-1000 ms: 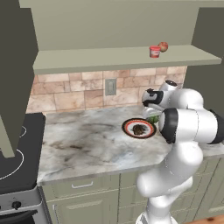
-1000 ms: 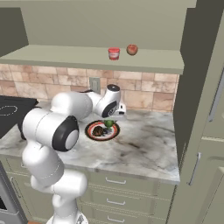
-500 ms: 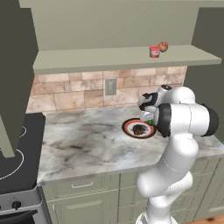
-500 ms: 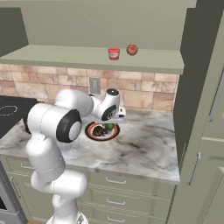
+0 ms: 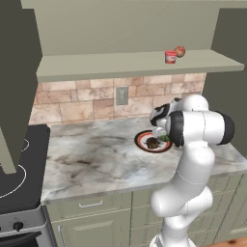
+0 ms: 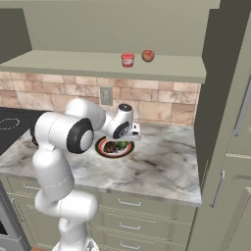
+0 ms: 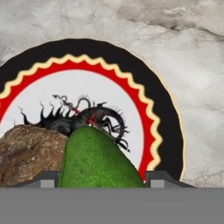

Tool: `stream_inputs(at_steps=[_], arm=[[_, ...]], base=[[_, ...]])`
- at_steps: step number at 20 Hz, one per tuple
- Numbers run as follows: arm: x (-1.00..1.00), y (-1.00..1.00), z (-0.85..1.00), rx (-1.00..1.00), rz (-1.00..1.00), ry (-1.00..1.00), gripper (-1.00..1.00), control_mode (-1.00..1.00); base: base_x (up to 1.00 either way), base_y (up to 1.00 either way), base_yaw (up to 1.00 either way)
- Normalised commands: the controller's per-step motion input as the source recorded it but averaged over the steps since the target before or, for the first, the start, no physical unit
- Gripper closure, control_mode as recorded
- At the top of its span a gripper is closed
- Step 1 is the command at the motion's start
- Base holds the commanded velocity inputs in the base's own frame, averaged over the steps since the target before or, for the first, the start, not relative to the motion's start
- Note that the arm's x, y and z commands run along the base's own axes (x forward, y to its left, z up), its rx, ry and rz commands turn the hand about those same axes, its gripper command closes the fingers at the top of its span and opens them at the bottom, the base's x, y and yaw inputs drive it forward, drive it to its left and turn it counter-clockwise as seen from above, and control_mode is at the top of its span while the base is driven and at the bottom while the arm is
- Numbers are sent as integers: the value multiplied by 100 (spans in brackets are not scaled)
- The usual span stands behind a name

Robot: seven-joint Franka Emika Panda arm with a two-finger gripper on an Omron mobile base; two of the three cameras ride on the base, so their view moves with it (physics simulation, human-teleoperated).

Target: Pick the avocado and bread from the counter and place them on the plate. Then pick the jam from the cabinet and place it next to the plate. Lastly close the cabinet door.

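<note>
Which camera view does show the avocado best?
The hand view: the avocado is large and close there, between the fingers, above the plate and beside the bread. The right base view shows it small and green on the plate; in the left base view the arm mostly covers it.

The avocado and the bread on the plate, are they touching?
Touching. Hand view: the avocado overlaps the bread's edge with no plate visible between.
</note>
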Motion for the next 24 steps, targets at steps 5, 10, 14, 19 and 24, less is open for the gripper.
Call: stream_inputs(at_steps=[5, 10, 14, 19, 24], arm=[[9, 3, -16, 0, 0, 0, 100, -100], [10, 4, -18, 0, 0, 0, 100, -100], [10, 3, -16, 0, 0, 0, 100, -100], [7, 4, -11, 0, 0, 0, 100, -100], [7, 6, -8, 0, 0, 0, -100, -100]], base=[[0, 0, 0], [0, 0, 0], [0, 0, 0], [0, 0, 0], [0, 0, 0]])
